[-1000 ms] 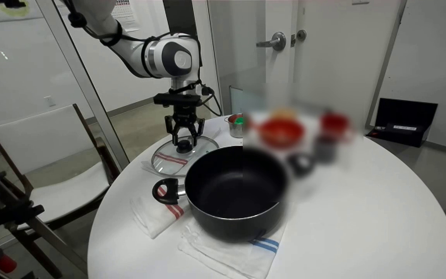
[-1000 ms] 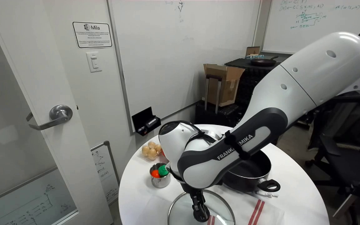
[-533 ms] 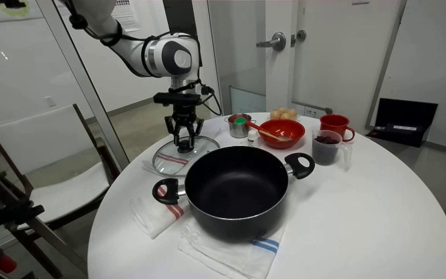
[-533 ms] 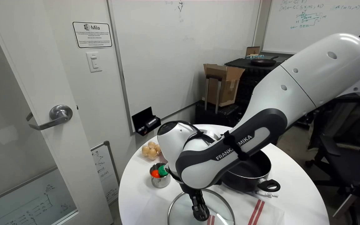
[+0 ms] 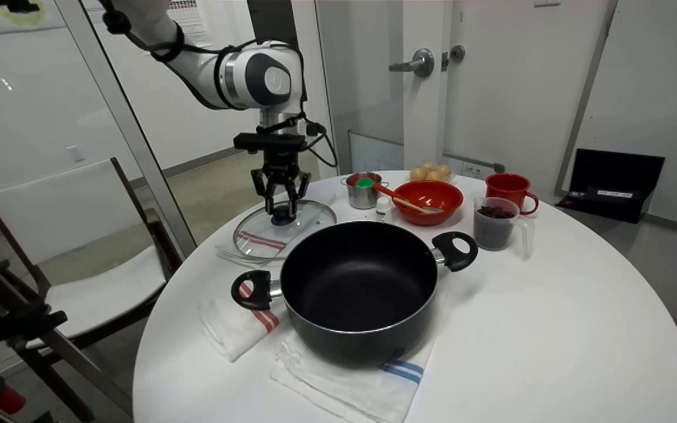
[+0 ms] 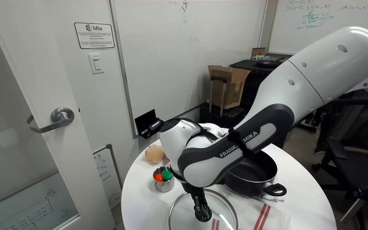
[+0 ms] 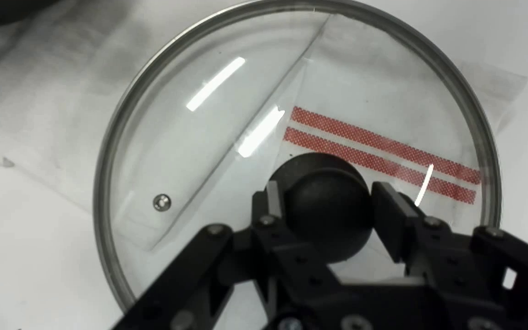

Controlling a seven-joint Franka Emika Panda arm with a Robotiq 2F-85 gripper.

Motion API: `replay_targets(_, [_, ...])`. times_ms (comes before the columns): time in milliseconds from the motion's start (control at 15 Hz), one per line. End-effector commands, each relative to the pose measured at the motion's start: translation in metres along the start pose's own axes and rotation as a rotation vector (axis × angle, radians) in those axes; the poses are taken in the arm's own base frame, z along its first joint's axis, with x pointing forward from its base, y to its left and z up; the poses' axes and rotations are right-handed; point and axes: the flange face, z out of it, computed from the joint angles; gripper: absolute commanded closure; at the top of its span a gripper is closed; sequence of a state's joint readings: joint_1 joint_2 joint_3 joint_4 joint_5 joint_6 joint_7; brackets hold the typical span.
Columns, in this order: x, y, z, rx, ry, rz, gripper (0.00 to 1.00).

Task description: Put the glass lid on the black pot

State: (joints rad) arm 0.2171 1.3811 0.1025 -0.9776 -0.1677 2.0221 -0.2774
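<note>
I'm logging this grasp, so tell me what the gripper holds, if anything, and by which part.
The gripper holds the glass lid by its black centre knob; in the wrist view, the jaws stand on either side of it.

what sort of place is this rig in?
Probably a research lab or office room. In an exterior view: a scribbled-on whiteboard, a wall sign reading Mila, and a Franka arm over the table.

In an exterior view the table (image 5: pixel 573 329) bears towels (image 5: pixel 350 380), seven and nine o'clock; metal pot (image 5: pixel 362 198), eleven; bowl (image 5: pixel 428 218), twelve; mug (image 5: pixel 506 191), one.
</note>
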Motion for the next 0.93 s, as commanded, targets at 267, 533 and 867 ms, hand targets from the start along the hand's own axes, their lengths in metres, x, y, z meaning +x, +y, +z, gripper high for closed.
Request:
replay_targets(267, [-0.025,0.002,-0.076,-0.011,0.047,0.027,0.75])
replay_targets(533, [-0.045,0.006,-0.109,-0.002,0.075,0.084,0.75])
replay_targets(867, [-0.076,0.030,-0.133,0.049,0.101,0.220,0.75])
